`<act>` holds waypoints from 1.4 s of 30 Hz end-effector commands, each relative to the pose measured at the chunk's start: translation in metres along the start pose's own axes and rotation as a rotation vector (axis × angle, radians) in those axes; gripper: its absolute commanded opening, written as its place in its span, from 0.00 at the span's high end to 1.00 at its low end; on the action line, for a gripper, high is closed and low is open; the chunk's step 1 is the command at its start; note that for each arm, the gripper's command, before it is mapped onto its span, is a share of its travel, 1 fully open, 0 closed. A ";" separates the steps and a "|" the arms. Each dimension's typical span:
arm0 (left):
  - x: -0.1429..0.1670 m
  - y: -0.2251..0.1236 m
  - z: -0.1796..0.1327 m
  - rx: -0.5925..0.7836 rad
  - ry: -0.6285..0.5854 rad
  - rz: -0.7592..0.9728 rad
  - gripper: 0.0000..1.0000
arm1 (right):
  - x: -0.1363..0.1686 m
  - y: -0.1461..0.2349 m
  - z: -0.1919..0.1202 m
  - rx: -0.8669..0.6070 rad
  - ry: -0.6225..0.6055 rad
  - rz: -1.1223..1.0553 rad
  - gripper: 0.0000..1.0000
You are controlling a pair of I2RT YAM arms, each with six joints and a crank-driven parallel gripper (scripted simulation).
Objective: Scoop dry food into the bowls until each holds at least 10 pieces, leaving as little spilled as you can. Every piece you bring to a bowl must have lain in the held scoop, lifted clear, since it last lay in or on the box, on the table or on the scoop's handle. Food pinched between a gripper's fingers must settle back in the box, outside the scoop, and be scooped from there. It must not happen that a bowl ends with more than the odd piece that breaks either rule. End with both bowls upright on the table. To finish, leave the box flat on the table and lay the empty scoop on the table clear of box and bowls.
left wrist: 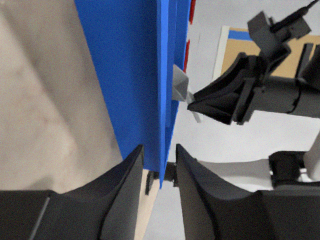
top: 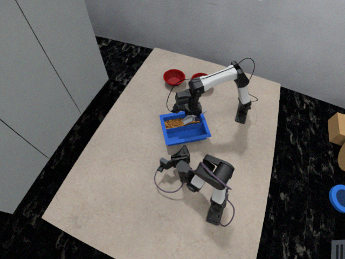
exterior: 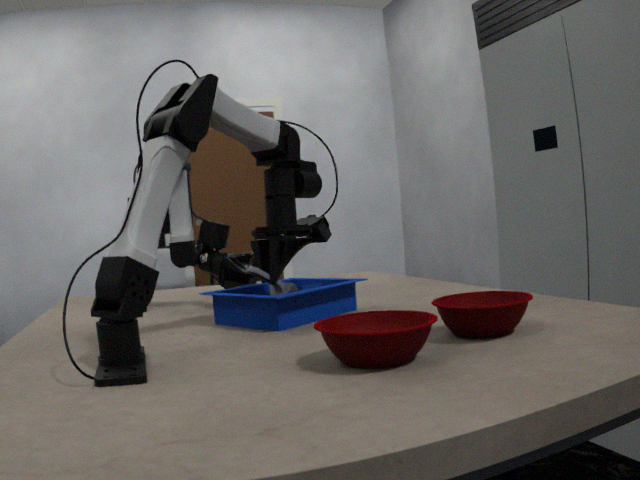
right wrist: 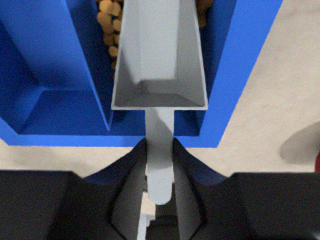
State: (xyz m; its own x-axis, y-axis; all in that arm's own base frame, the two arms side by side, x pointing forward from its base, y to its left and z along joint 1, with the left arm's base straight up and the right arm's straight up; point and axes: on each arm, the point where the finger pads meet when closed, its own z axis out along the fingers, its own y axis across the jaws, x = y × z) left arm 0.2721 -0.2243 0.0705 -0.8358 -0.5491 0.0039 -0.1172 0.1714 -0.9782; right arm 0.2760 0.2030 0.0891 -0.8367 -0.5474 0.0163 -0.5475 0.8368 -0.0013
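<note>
This place looks like a kitchen or a similar room, I cannot tell exactly: there is a beige worktop [top: 117,172] [exterior: 232,408], a dark veined stone surface [top: 292,167], tall grey cabinet doors [top: 55,69] [exterior: 537,206] and a brown door [exterior: 227,191] in a plain wall

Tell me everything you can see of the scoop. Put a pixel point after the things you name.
The scoop [top: 188,120] [exterior: 283,287] [left wrist: 180,82] [right wrist: 160,75] is pale grey and smooth, perhaps metal or plastic: an open pan with raised sides and a straight back wall, plus a narrow, flat handle with a rounded end. The right hand [top: 197,116] [exterior: 273,281] [left wrist: 187,103] [right wrist: 159,140] grips the handle. The pan sits in the food compartment of the blue box [top: 206,127] [exterior: 315,310] [left wrist: 120,75] [right wrist: 250,55], food [top: 173,122] [right wrist: 106,22] beside it. No pieces show in its visible part; its front end is cut off up close.
</note>
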 end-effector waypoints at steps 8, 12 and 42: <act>-0.006 -0.020 0.016 0.059 -0.014 0.048 0.73 | -0.009 -0.004 -0.011 0.004 -0.046 0.007 1.00; -0.005 -0.013 0.022 0.042 -0.013 0.033 0.73 | -0.009 -0.004 -0.011 0.004 -0.046 0.007 1.00; -0.003 -0.009 0.056 0.030 -0.006 0.027 0.73 | -0.009 -0.004 -0.011 0.004 -0.046 0.007 1.00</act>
State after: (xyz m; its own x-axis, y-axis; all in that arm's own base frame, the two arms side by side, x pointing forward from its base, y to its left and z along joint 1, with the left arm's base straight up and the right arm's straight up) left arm 0.2968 -0.2631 0.0639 -0.8390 -0.5442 -0.0051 -0.1048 0.1708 -0.9797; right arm 0.2760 0.2030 0.0891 -0.8367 -0.5474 0.0163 -0.5475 0.8368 -0.0013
